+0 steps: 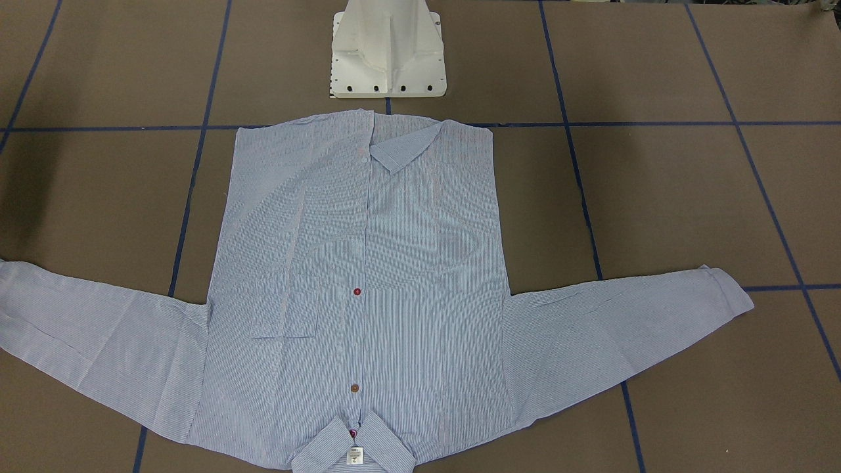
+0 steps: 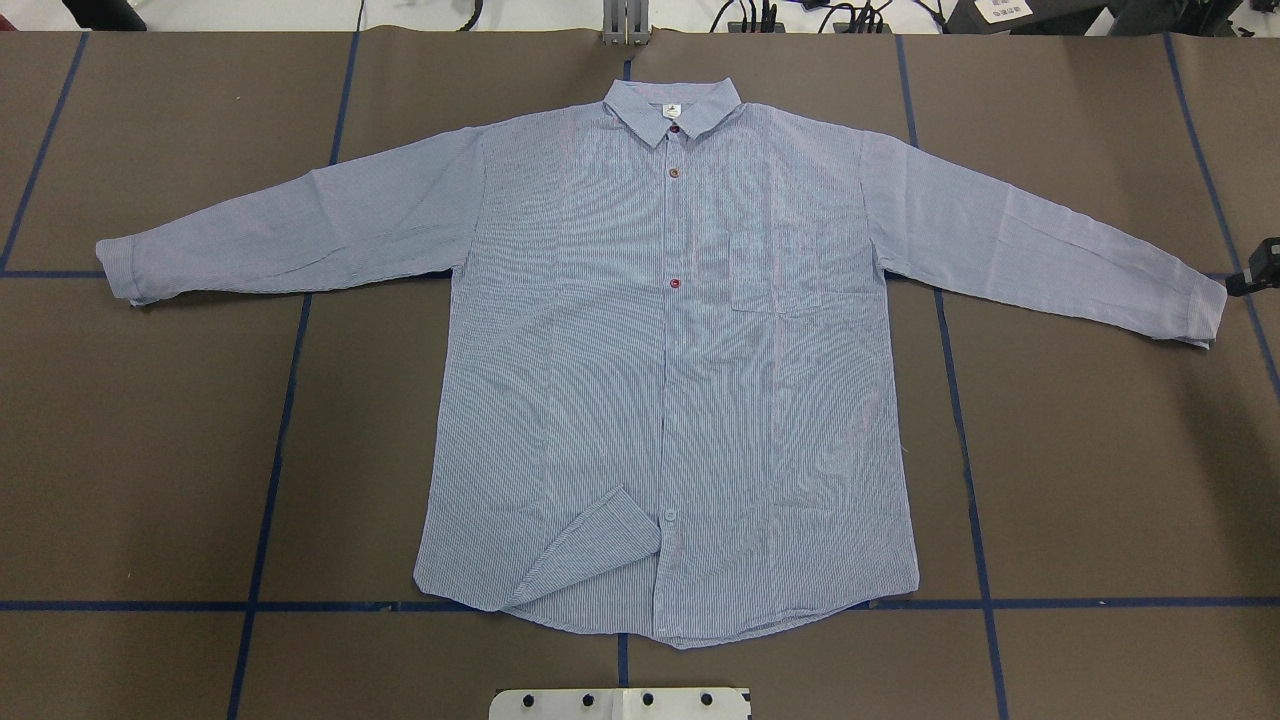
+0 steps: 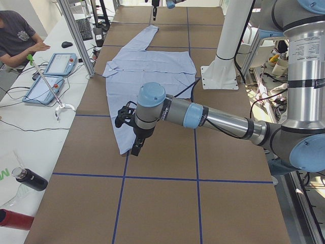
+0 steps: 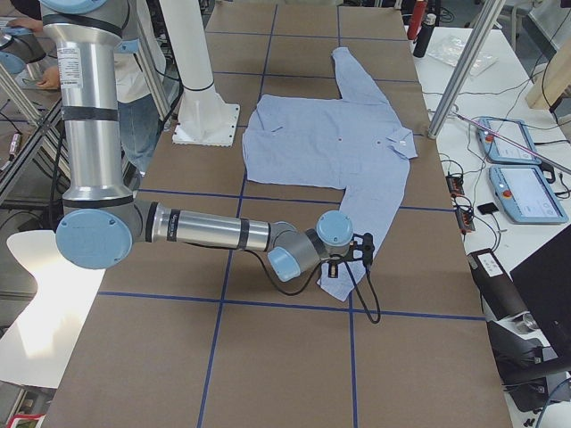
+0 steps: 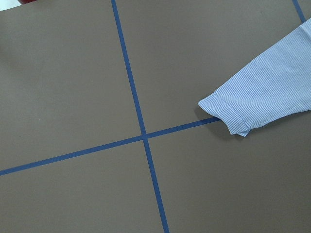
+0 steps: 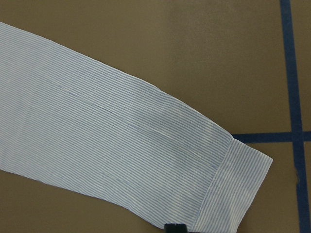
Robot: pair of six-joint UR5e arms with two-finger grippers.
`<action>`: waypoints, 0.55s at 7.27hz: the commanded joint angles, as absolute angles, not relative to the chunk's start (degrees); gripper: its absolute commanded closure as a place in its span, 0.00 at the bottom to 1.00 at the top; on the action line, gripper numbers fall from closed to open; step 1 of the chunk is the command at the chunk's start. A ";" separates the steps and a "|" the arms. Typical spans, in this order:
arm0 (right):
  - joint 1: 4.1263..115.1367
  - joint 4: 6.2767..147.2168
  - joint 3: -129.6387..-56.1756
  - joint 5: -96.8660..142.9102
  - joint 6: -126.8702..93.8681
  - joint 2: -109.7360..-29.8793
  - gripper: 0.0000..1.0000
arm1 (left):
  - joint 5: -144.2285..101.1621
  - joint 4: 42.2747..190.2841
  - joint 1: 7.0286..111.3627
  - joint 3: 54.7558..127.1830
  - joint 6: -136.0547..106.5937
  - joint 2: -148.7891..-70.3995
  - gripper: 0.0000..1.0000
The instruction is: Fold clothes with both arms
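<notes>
The light blue striped shirt (image 2: 650,380) lies flat and face up on the brown table, buttoned, collar (image 2: 672,105) at the far side and both sleeves spread wide. One hem corner (image 2: 590,550) is turned up. My left gripper (image 3: 136,147) hangs over the table beside the left sleeve's cuff (image 5: 228,114); it is open. My right gripper (image 4: 339,266) hovers at the right sleeve's cuff (image 6: 238,189), and only a black edge of it (image 2: 1262,268) shows in the overhead view. Its state is unclear.
The white pedestal base (image 1: 387,52) stands on the near side of the shirt's hem. Blue tape lines (image 2: 290,400) grid the table. A seated person (image 3: 15,35), tablets (image 3: 58,63) and bottles (image 3: 30,180) are on the side bench beyond the table's far edge.
</notes>
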State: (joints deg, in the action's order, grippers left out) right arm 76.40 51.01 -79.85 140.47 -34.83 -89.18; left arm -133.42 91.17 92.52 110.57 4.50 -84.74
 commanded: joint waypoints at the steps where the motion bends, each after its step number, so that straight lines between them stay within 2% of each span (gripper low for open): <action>1: 73.50 51.06 -77.36 136.77 -34.89 -89.39 0.62 | -133.50 91.14 92.46 110.65 4.48 -84.81 0.00; 2: 72.08 51.06 -75.86 134.67 -34.89 -88.78 0.51 | -133.51 91.14 92.55 110.65 4.48 -84.81 0.00; 4: 70.49 51.06 -75.76 132.28 -34.81 -88.60 0.43 | -133.51 91.14 92.55 110.74 4.48 -84.81 0.00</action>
